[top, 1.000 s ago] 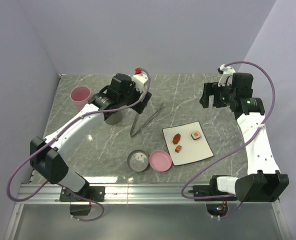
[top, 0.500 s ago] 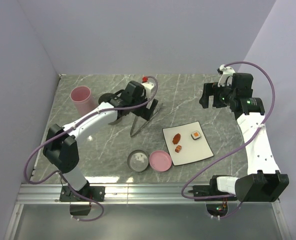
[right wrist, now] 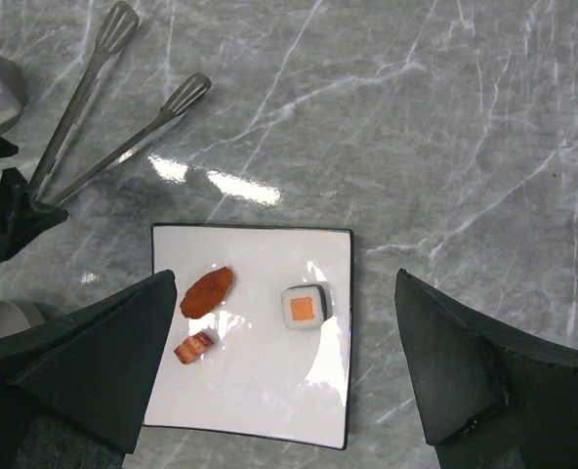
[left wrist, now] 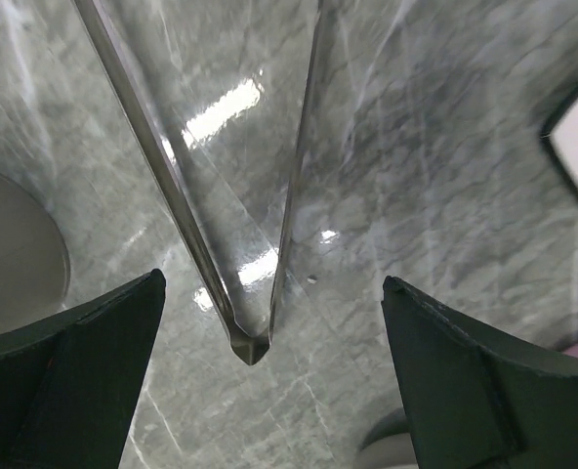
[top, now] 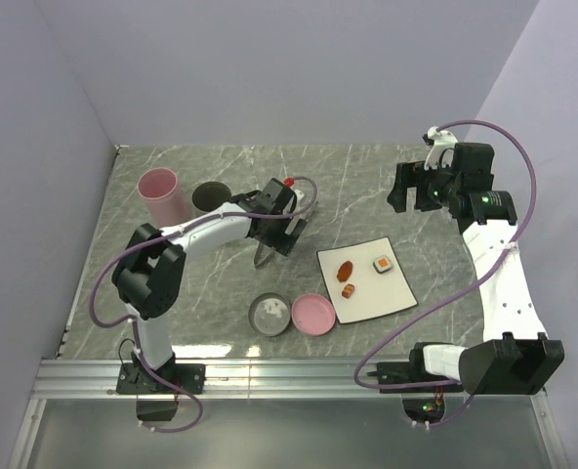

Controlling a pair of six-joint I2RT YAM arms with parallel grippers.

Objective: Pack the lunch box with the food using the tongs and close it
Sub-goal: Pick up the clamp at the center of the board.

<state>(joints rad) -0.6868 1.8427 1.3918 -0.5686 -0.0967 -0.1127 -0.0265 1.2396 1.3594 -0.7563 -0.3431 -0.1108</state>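
Observation:
The silver tongs [left wrist: 186, 210] lie flat on the marble in a narrow V, and my open left gripper [left wrist: 272, 283] hovers right over their joined end without touching them. In the top view the tongs' joined end and part of a flat tip show under the left gripper [top: 277, 233]. The food sits on a white square plate [right wrist: 260, 391]: a reddish-brown oval [right wrist: 207, 291], an orange-brown lump [right wrist: 195, 347] and a dark-rimmed white square [right wrist: 304, 308]. My right gripper [right wrist: 287, 278] hangs open high above the plate, at the back right [top: 413, 195]. The lunch box [top: 269, 313] is a round grey tin, standing open.
A pink lid [top: 311, 314] lies beside the tin, left of the plate [top: 387, 293]. A pink cup [top: 158, 191] and a dark cup [top: 210, 198] stand at the back left. In the right wrist view the tongs' flat tips [right wrist: 118, 24] point away from the plate.
My left arm has come down, from over the dark cup to above the tongs' joined end, uncovering the cup. The right arm has not moved.

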